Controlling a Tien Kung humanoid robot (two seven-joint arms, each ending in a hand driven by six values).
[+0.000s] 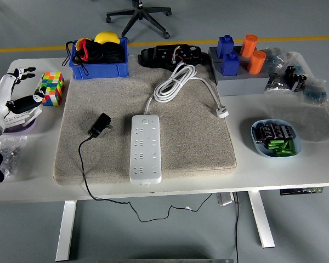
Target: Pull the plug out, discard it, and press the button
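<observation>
A white power strip (145, 147) lies lengthwise on the beige mat (203, 142), its button at the far end and all sockets bare. Its coiled white cord (174, 83) ends in a white plug (222, 113) lying on the mat. A black adapter plug (100, 125) lies on the mat left of the strip, apart from it, with its thin black cable (83, 164) running off the table's front edge. My left hand (16, 93), white with black fingertips, hovers at the far left edge with fingers spread and holding nothing. The right hand does not show.
A colourful cube (51, 89) stands beside my left hand. Behind the mat are a blue bin (97, 68) with dark items and a yellow ball, a black device (172, 55), and a grey block (241, 81) carrying blue and orange pieces. A blue bowl (297, 143) of batteries sits right.
</observation>
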